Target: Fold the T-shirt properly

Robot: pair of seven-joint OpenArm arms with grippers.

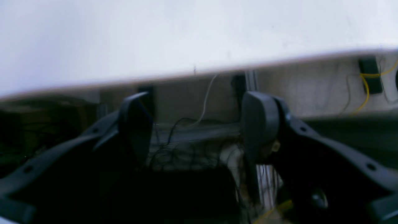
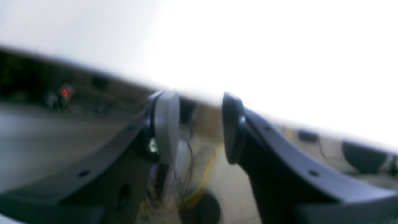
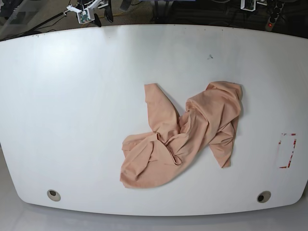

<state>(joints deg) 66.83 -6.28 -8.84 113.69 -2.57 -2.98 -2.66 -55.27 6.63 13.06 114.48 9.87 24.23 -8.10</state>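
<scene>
- T-shirt (image 3: 185, 137) crumpled mid-bench (image 3: 72, 96), wide bare surface around it, well clear of every edge.
- Left gripper (image 1: 196, 124) and right gripper (image 2: 199, 124) both apart, empty, past bench rim.
- No readable writing.

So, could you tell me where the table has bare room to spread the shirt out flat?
The table is bare left of the crumpled T-shirt and along the far edge. Right is tighter: red tape marks border that strip. Near edge has two grommet holes.

A broad white table (image 3: 72, 96) stands brightly lit, with tangled cables (image 1: 186, 146) on the floor beyond.
</scene>
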